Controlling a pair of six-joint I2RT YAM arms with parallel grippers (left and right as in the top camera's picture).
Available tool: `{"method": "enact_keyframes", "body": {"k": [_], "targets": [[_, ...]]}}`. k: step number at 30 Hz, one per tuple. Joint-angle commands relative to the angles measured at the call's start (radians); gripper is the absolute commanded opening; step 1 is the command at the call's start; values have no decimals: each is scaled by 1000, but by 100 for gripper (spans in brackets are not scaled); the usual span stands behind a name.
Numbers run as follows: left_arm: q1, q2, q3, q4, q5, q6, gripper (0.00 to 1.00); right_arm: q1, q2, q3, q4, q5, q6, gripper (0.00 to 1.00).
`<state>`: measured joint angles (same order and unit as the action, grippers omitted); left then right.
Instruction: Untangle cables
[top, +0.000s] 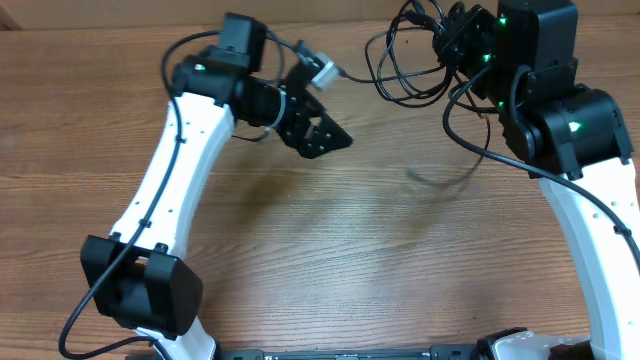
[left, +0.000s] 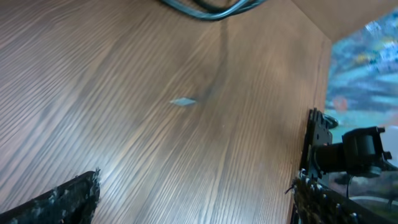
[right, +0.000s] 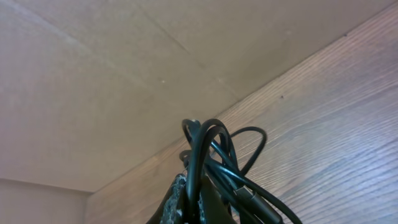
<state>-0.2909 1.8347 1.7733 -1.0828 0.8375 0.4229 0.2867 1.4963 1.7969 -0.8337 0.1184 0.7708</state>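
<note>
Left gripper (left: 196, 186) spread wide, with only bare wood between the fingers (left: 56, 202); one is at bottom left, the other at bottom right. Wood-grain table (left: 124, 93) fills most of the frame. Blurred loop of black cables (left: 208, 7) at far top edge, well apart from the fingers. Small pale speck (left: 182, 101) on the wood mid-frame. Past the table's right edge is black bracket-like hardware (left: 351, 152) against a blurred teal background.

The left arm reaches forward, its gripper (top: 322, 135) angled down with 2 fingers (left: 62, 199) spread wide. The right arm bends inward, its gripper (right: 193, 198) pinching the cables (right: 214, 146) between its fingers.
</note>
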Motion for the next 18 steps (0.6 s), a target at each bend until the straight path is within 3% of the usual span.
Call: {"method": "enact_keyframes", "body": {"k": [1, 6, 9, 18], "targets": [[-55, -4, -4, 38, -39, 26, 100, -13, -7, 22, -11, -9, 12, 4], [-135, -4, -4, 120, -251, 76, 99, -13, -7, 22, -32, -17, -74, 4], [-171, -4, -4, 176, -300, 168, 99, -13, -7, 22, -51, -28, -101, 4], [-222, -4, -4, 377, -460, 285, 99, -13, -7, 22, -63, -134, -172, 4]]}}
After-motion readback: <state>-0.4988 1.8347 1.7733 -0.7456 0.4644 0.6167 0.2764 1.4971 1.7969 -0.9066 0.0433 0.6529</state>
